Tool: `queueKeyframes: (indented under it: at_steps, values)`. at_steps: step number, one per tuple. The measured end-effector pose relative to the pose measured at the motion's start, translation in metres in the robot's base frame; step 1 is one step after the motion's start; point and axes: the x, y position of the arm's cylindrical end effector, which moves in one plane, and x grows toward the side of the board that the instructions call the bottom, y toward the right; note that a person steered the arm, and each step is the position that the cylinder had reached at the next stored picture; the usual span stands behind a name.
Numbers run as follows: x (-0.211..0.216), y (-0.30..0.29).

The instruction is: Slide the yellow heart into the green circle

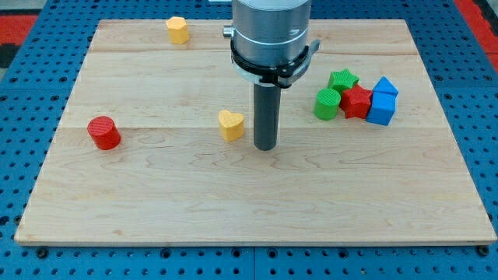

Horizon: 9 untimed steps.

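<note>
The yellow heart (230, 124) lies on the wooden board (233, 202) a little left of centre. The green circle (327, 103) stands to the view's right, at the left edge of a cluster of blocks. My tip (265, 146) rests on the board just right of the yellow heart, with a small gap between them. The tip stands between the heart and the green circle, much nearer the heart.
A green star (343, 79), a red star (358, 101), a blue cube (381, 109) and a blue triangular block (385, 86) cluster beside the green circle. A red cylinder (103, 133) stands at the left. A yellow hexagon-like block (178, 29) lies near the top edge.
</note>
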Motion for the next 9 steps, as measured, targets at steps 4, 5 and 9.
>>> queueKeyframes:
  at_steps: [4, 5, 9]
  values:
    - [-0.025, -0.087]
    - [-0.034, -0.074]
    - [0.04, -0.022]
